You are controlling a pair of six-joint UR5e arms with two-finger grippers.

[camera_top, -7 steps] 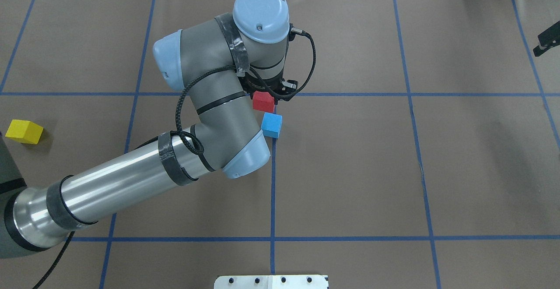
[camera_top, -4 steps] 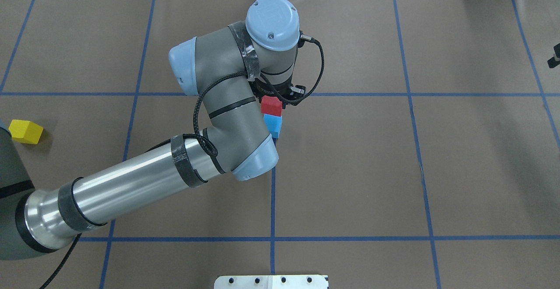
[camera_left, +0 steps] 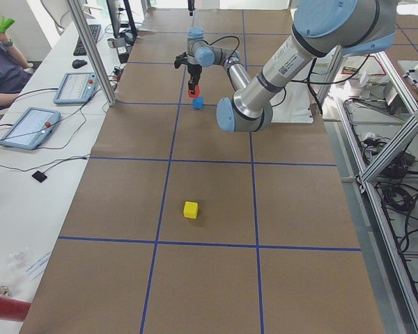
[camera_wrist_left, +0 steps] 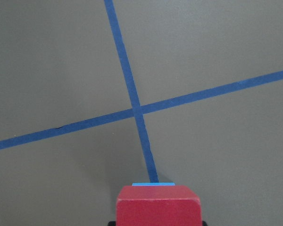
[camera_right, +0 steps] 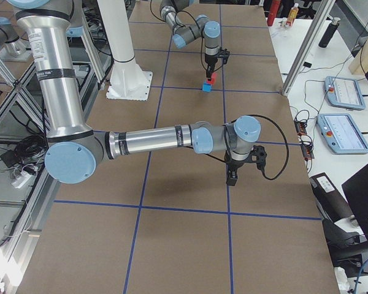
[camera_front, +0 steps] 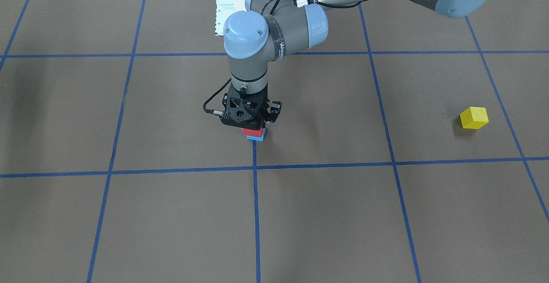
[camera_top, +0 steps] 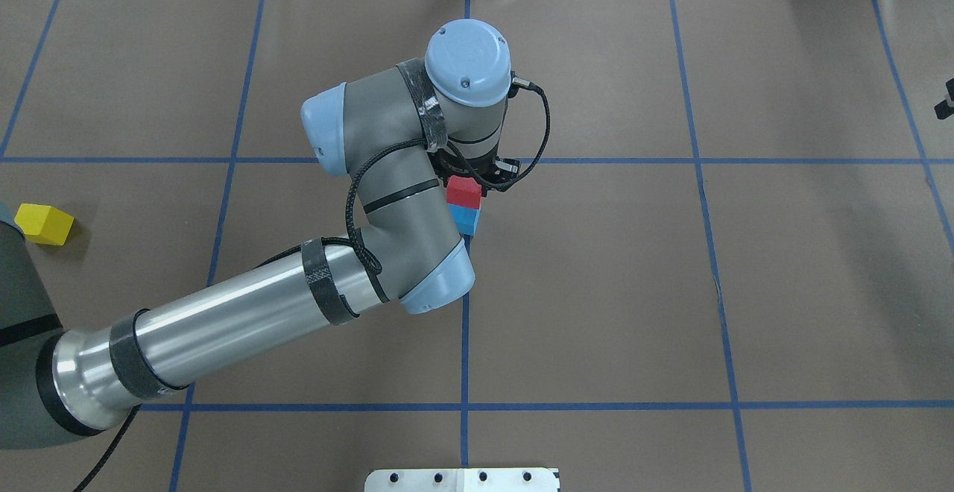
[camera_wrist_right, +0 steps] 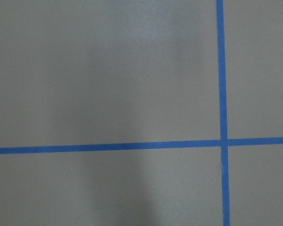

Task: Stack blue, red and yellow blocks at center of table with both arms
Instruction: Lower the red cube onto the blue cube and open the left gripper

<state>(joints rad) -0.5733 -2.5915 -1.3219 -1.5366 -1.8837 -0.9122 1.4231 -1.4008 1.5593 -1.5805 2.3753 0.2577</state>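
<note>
My left gripper (camera_top: 465, 183) is shut on the red block (camera_top: 463, 192) and holds it directly over the blue block (camera_top: 467, 221) at the table's center crossing. The side views show a small gap between the two blocks. In the front view the red block (camera_front: 249, 131) hides most of the blue block (camera_front: 257, 137). In the left wrist view the red block (camera_wrist_left: 159, 206) shows with a blue sliver (camera_wrist_left: 153, 184) behind it. The yellow block (camera_top: 43, 224) lies alone at the far left edge. My right gripper (camera_right: 232, 178) hovers over bare table, far right; I cannot tell if it is open.
Blue tape lines (camera_top: 464, 328) grid the brown table. The white base plate (camera_top: 462, 479) sits at the robot's edge. Tablets (camera_right: 341, 92) and a seated operator (camera_left: 0, 62) are beside the table. The left arm's elbow (camera_top: 436, 283) overhangs the area near the stack.
My left gripper has carried the red block rightward until it is over the blue block. The right gripper has pulled back to the overhead view's right edge.
</note>
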